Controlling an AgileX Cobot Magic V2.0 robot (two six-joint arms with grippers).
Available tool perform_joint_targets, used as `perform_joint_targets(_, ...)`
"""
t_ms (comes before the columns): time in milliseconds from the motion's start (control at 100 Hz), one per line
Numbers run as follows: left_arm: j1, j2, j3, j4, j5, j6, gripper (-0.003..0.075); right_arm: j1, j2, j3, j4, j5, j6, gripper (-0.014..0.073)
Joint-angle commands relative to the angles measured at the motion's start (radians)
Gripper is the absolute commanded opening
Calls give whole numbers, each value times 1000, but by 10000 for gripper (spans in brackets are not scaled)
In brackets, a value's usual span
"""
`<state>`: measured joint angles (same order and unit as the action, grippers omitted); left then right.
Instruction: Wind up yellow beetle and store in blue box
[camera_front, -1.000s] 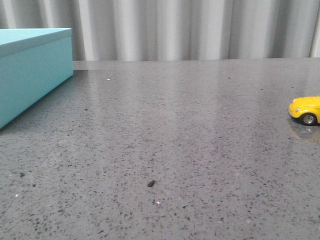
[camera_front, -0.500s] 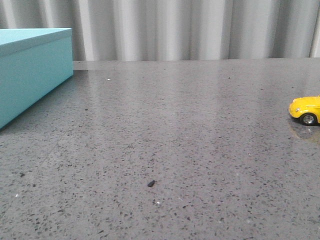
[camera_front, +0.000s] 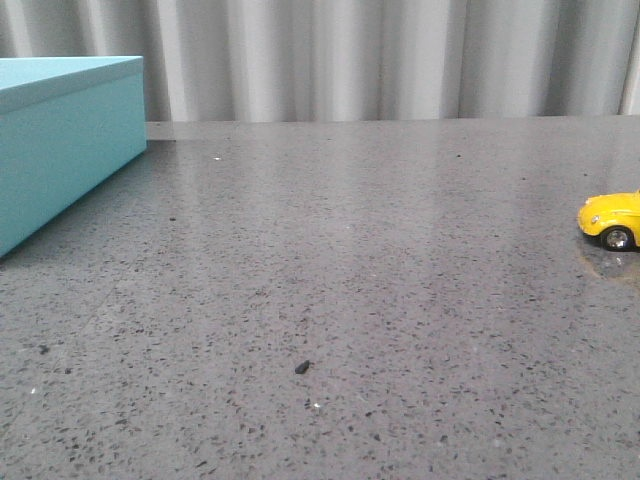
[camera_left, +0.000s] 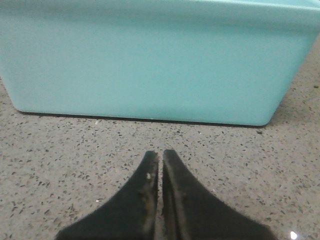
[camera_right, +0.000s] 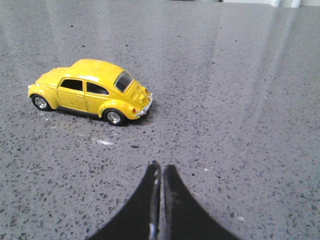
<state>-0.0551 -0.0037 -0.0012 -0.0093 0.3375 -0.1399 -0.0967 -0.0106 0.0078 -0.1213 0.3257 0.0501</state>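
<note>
Beetle (camera_front: 612, 221) sitting on all four wheels at far right edge of my front cam, half cut off by frame, nothing touching it. Box (camera_front: 62, 130) way over on far left of table (camera_front: 330, 260), no lid on. From my right wrist cam, right gripper (camera_right: 159, 170) has fingers pressed together, empty, near beetle (camera_right: 90, 91) but apart from it. Left gripper (camera_left: 160, 156) same deal, fingers together, parked just in front of box (camera_left: 150, 60) wall, not touching. Small dark speck (camera_front: 302, 367) mid-table
</note>
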Motion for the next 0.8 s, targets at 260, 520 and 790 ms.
perform_joint_targets(260,-7,-32,26,191,-55,-8,-21,0,-21,22,1,-13,-7,-43)
perform_joint_targets(520,-7,-32,26,294,-71,-8,-21,0,-21,22,1,-23,-7,-43)
perform_joint_targets(790,-7,-32,26,294,-125,-8,-21,0,-21,22,1,-112,-7,-43)
